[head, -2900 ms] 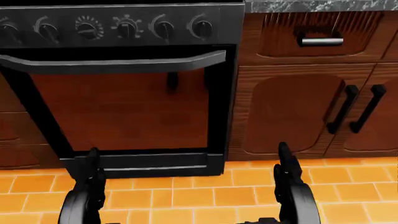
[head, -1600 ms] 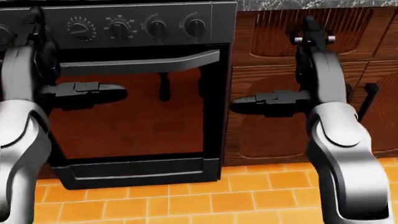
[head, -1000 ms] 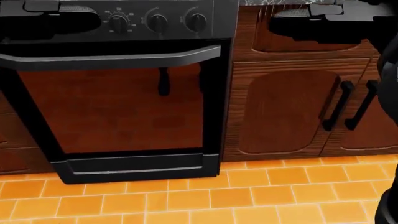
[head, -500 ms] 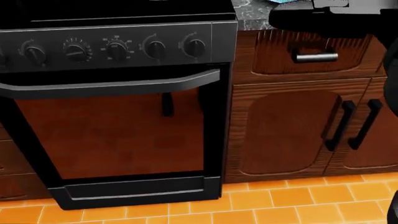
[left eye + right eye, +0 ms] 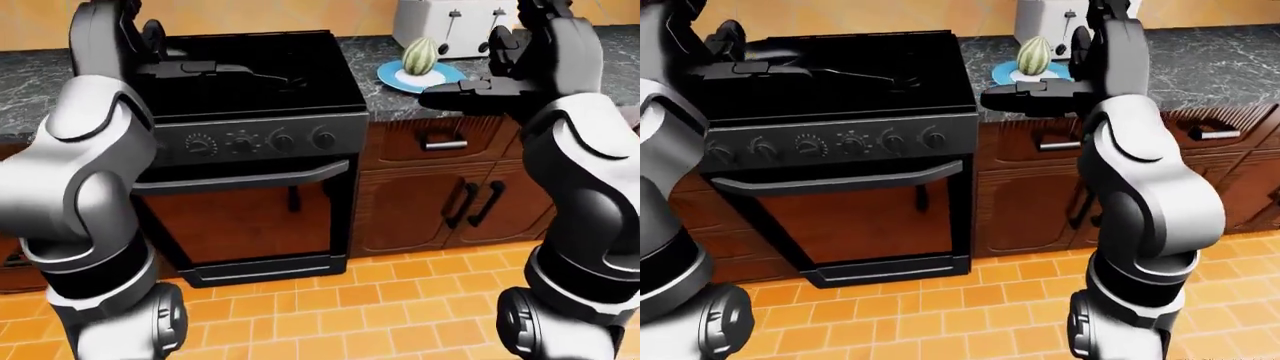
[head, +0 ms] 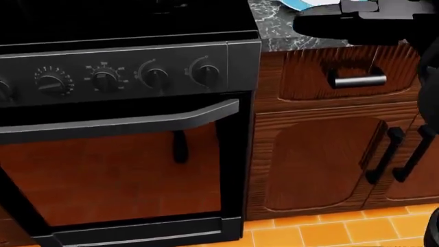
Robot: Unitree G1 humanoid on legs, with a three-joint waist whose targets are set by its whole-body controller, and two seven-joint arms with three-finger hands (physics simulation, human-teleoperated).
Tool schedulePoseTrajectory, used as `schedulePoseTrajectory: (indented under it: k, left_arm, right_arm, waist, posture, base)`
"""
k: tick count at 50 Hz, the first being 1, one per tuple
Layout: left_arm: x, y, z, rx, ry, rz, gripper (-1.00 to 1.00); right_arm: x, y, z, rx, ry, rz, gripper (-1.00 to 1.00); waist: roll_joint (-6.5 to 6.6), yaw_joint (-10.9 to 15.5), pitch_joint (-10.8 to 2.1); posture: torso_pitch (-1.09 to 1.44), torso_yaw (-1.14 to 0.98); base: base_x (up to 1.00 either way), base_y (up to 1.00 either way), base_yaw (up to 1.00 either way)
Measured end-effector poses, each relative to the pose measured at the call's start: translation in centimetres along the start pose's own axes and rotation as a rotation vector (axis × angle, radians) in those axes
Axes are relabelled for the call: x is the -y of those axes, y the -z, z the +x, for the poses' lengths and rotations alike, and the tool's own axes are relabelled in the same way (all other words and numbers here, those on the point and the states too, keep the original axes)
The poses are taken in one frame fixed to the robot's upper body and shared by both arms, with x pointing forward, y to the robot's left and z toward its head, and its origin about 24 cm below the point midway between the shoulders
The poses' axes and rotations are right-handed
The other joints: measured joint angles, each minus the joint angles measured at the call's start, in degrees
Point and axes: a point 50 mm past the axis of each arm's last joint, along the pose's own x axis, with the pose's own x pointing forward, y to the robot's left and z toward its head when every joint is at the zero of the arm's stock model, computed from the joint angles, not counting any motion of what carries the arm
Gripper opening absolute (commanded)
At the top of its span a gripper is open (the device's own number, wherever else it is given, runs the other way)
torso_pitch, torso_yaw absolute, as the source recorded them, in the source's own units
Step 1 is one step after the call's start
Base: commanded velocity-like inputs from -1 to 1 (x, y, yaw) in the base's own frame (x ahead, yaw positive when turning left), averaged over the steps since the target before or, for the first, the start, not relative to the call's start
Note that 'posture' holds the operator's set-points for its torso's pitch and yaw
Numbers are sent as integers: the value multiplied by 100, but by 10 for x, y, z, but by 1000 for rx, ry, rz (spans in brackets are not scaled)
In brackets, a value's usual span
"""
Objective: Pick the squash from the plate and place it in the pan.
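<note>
Squash (image 5: 421,55) upright on blue plate (image 5: 392,76), bench near its stove-side edge, toaster (image 5: 447,24) just beside. Nothing lifted yet. Pan (image 5: 208,69) on stove (image 5: 300,97) top, nothing visible in it. Right hand (image 5: 470,94) hovers over bench edge near plate, fingers extended, holding nothing. Left hand (image 5: 190,69) raised over stove beside pan, fingers out, empty. Whole job remains: reach, grip, carry across, set down.
</note>
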Motion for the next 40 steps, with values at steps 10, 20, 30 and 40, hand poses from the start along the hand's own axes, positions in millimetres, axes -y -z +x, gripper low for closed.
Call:
schedulePoseTrajectory:
  k: [10, 20, 30, 40]
  left_arm:
    - [3, -8, -2, 32, 13, -5, 100]
    - [6, -10, -2, 36, 39, -3, 100]
    - [0, -7, 0, 23, -2, -1, 100]
    - [6, -2, 0, 4, 33, 3, 100]
  right_arm:
    - [2, -9, -2, 46, 7, 1, 100]
    - [7, -10, -2, 37, 30, -2, 100]
    - [1, -5, -1, 19, -4, 0, 100]
    - [7, -4, -2, 13, 25, 0, 100]
  waist:
    - [-505, 45, 164]
    - [-177, -82, -27]
    - [-149, -17, -19]
    - [-516, -52, 46]
  posture:
    - [0, 0]
    - [0, 0]
    - [0, 0]
    - [0, 0]
  base:
    - [1, 0, 0]
    - [17, 0, 0]
    - [26, 0, 0]
    - [20, -4, 0]
